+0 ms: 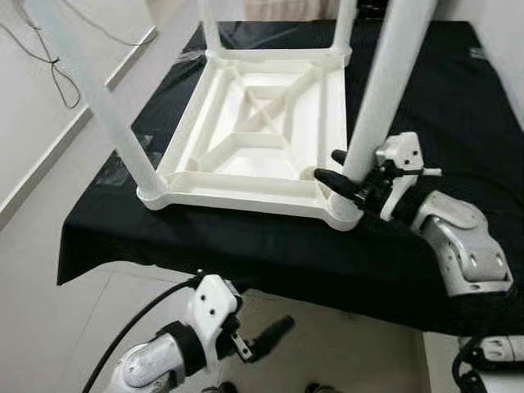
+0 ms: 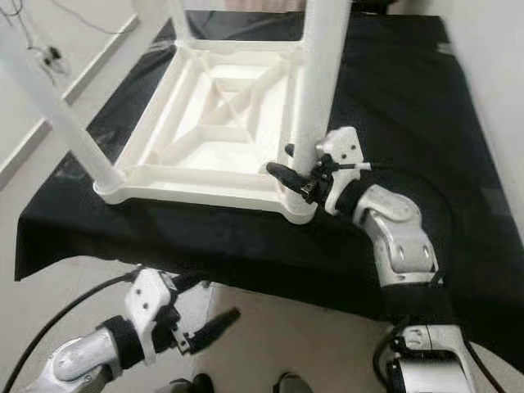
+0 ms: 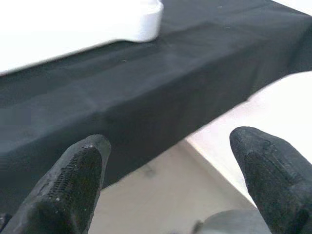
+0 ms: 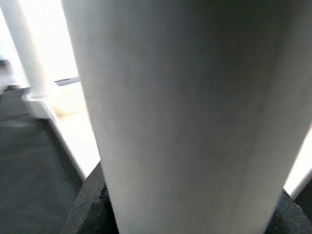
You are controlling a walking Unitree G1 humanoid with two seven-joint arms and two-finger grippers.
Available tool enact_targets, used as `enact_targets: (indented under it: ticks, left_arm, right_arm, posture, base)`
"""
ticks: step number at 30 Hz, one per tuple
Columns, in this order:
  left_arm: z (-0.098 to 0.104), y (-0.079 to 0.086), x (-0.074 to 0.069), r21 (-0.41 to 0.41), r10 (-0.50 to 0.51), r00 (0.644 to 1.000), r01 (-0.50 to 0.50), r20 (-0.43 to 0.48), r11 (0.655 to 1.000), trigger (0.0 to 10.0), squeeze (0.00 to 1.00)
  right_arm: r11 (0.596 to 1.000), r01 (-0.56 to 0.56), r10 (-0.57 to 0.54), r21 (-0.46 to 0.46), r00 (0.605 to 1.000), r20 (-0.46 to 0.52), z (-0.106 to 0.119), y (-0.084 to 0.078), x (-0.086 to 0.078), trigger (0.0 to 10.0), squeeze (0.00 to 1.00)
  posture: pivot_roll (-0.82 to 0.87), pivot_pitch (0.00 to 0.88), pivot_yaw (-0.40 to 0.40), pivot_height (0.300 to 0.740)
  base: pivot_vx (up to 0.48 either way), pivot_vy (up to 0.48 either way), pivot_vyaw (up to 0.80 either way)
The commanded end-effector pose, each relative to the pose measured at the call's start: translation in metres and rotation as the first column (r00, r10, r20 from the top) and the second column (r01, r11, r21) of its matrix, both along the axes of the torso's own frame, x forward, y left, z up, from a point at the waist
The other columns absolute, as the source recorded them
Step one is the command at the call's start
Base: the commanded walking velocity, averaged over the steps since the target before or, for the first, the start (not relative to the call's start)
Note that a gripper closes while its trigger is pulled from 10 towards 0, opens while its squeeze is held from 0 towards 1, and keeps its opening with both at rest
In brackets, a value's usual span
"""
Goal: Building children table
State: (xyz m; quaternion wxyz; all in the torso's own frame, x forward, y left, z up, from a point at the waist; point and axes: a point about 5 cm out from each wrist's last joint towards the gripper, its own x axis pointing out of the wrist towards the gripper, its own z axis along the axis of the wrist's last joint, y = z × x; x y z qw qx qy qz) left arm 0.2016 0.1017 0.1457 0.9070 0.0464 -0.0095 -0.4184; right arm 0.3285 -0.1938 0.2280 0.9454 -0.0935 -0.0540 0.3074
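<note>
Table: I see the white plastic children's table [image 1: 246, 123] upside down on a black cloth [image 1: 246, 246], ribbed underside up, legs pointing upward.
Right gripper: my right gripper [image 1: 342, 173] clasps the near right leg [image 1: 385, 90] low, just above its corner socket.
Left gripper: my left gripper [image 1: 266, 337] hovers in front of the cloth's front edge, fingers spread wide, holding nothing.

One tabletop [image 1: 246, 123], four legs [image 1: 385, 90], two grippers [image 1: 337, 169].
</note>
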Motion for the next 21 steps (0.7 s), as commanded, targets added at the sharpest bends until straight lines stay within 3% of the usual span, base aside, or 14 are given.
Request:
enact_targets:
  ticks: [1, 2, 3, 4, 5, 6, 13, 14, 15, 16, 17, 18, 19, 21]
  left_arm:
    - [0.000, 0.004, -0.001, 0.009, 0.043, 0.999, -0.043, 0.024, 0.999, 10.0, 0.00]
    - [0.002, 0.009, 0.000, -0.002, 0.109, 0.992, -0.109, 0.061, 0.994, 10.0, 0.00]
    - [0.002, 0.009, 0.000, -0.002, 0.109, 0.992, -0.109, 0.061, 0.994, 10.0, 0.00]
    - [0.003, 0.009, -0.002, -0.007, 0.117, 0.991, -0.117, 0.071, 0.993, 10.0, 0.00]
    - [0.003, 0.009, -0.002, -0.007, 0.117, 0.991, -0.117, 0.071, 0.993, 10.0, 0.00]
    - [0.003, 0.011, -0.003, -0.029, 0.137, 0.988, -0.135, 0.074, 0.990, 10.0, 0.00]
    - [0.001, 0.012, -0.001, -0.058, 0.136, 0.989, -0.133, 0.055, 0.989, 10.0, 0.00]
    - [-0.001, 0.011, 0.000, -0.072, 0.119, 0.992, -0.116, 0.036, 0.991, 10.0, 0.00]
    - [-0.001, 0.011, 0.000, -0.072, 0.119, 0.992, -0.116, 0.036, 0.991, 10.0, 0.00]
    - [-0.003, 0.010, 0.001, -0.086, 0.097, 0.995, -0.095, 0.020, 0.992, 10.0, 0.00]
    - [-0.003, 0.010, 0.001, -0.086, 0.097, 0.995, -0.095, 0.020, 0.992, 10.0, 0.00]
    - [-0.005, 0.008, 0.002, -0.098, 0.070, 0.997, -0.070, 0.005, 0.993, 10.0, 0.00]
    - [-0.006, 0.006, 0.003, -0.109, 0.038, 0.999, -0.039, -0.008, 0.993, 10.0, 0.00]
    - [-0.007, 0.004, 0.004, -0.118, 0.013, 1.000, -0.015, -0.016, 0.993, 10.0, 0.00]
  right_arm:
    - [0.998, 0.059, -0.062, -0.021, 0.980, -0.188, -0.042, 0.005, -0.009, 0.0, 0.00]
    - [0.875, 0.478, -0.480, -0.077, 0.838, -0.258, -0.075, -0.003, -0.030, 0.0, 0.00]
    - [0.875, 0.478, -0.480, -0.077, 0.838, -0.258, -0.075, -0.003, -0.030, 0.0, 0.00]
    - [0.833, 0.544, -0.547, -0.099, 0.787, -0.284, -0.086, 0.000, -0.044, 0.0, 0.00]
    - [0.833, 0.544, -0.547, -0.099, 0.787, -0.284, -0.086, 0.000, -0.044, 0.0, 0.00]
    - [0.799, 0.592, -0.594, -0.105, 0.749, -0.294, -0.093, 0.005, -0.057, 0.0, 0.00]
    - [0.813, 0.576, -0.575, -0.083, 0.775, -0.263, -0.087, 0.013, -0.048, 0.0, 0.00]
    - [0.831, 0.553, -0.549, -0.055, 0.801, -0.239, -0.080, 0.018, -0.040, 2.5, 0.00]
    - [0.831, 0.553, -0.549, -0.055, 0.801, -0.239, -0.080, 0.018, -0.040, 2.5, 0.00]
    - [0.878, 0.478, -0.471, -0.016, 0.858, -0.204, -0.070, 0.028, -0.031, 10.0, 0.00]
    - [0.878, 0.478, -0.471, -0.016, 0.858, -0.204, -0.070, 0.028, -0.031, 10.0, 0.00]
    - [0.912, 0.409, -0.398, 0.039, 0.902, -0.166, -0.058, 0.035, -0.021, 10.0, 1.00]
    - [0.948, 0.300, -0.287, 0.104, 0.950, -0.123, -0.041, 0.042, -0.012, 10.0, 1.00]
    - [0.969, 0.201, -0.188, 0.145, 0.977, -0.100, -0.030, 0.046, -0.006, 10.0, 1.00]
  posture:
    - [-0.05, 0.219, 0.036, 0.740]
    - [-0.05, 0.223, 0.039, 0.740]
    - [-0.05, 0.223, 0.039, 0.740]
    - [-0.05, 0.227, 0.040, 0.740]
    - [-0.05, 0.227, 0.040, 0.740]
    - [-0.06, 0.223, 0.051, 0.740]
    - [-0.06, 0.213, 0.049, 0.740]
    - [-0.05, 0.207, 0.048, 0.740]
    - [-0.05, 0.207, 0.048, 0.740]
    - [-0.05, 0.204, 0.050, 0.740]
    - [-0.05, 0.204, 0.050, 0.740]
    - [-0.05, 0.194, 0.053, 0.740]
    - [-0.05, 0.191, 0.054, 0.740]
    - [-0.04, 0.183, 0.051, 0.740]
  base:
    - [0.000, 0.000, 0.00]
    - [0.000, 0.000, 0.00]
    - [0.000, 0.000, 0.00]
    - [0.000, 0.000, 0.00]
    - [0.000, 0.000, 0.00]
    - [0.000, 0.000, 0.00]
    - [0.000, 0.000, 0.00]
    - [0.000, 0.000, 0.00]
    - [0.000, 0.000, 0.00]
    - [0.000, 0.000, 0.00]
    - [0.000, 0.000, 0.00]
    - [0.000, 0.000, 0.00]
    - [0.000, 0.000, 0.00]
    - [0.000, 0.000, 0.00]
